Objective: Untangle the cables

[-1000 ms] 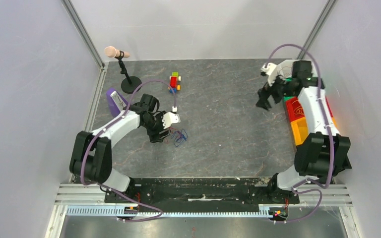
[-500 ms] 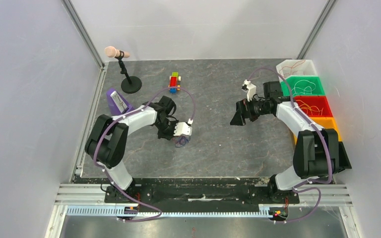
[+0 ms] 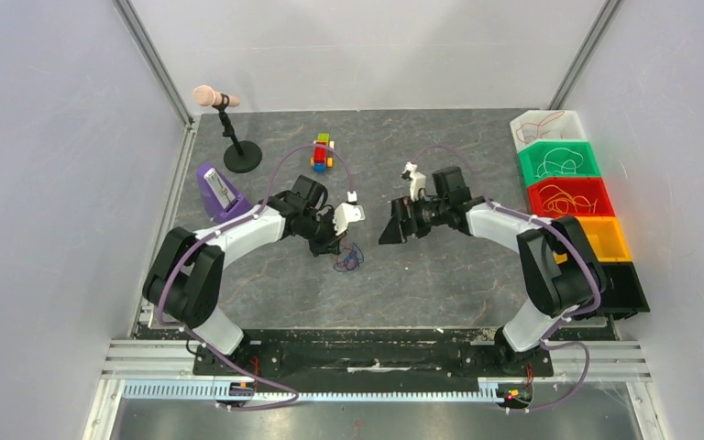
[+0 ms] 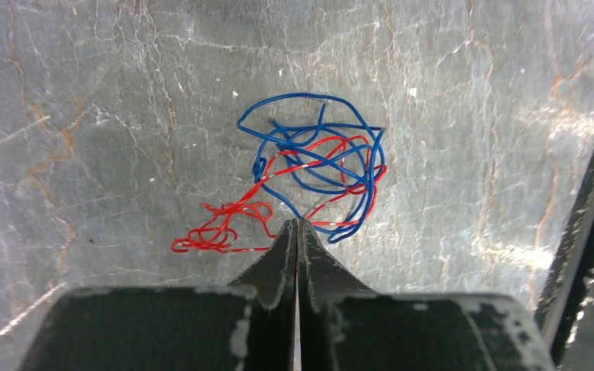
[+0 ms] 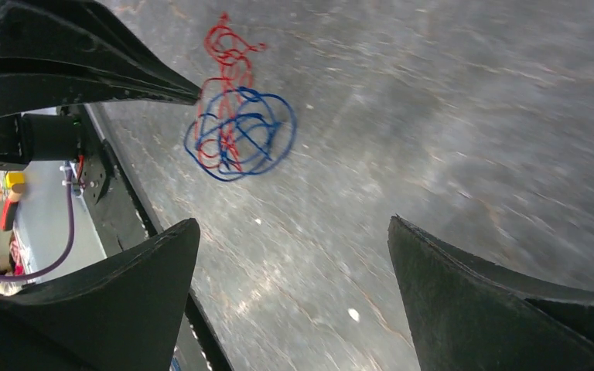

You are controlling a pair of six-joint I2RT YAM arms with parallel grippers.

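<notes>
**While pressed together at the cables: left hand; spread wide close by: right hand**

From above. Shows the cables as a small red-and-blue tangle on the grey worktop, left of centre. Places the left hand just behind the tangle, at its edge; too small in this view to tell the grip. Places the right hand near, to the right of the tangle and apart from it, pointing toward it. Further back, shows a microphone on a black stand, a block toy and a purple object by the left edge. Along the right edge, shows a row of bins in white, green, red, orange and black, with thin wires in the first three.

From the left wrist. Shows both black fingers pressed together with no gap, tips at the near edge of the tangle. Ahead of the tips, blue loops in a bunch; through them and off to the left, a red strand ending in a small knot. Brings strands of both colours right up to the tips; cannot tell whether any is nipped between them.

From the right wrist. Shows its two black fingers spread wide, with only bare, blurred worktop between them. Beyond, shows the tangle, with the pointed tip of the left hand touching its edge.
</notes>
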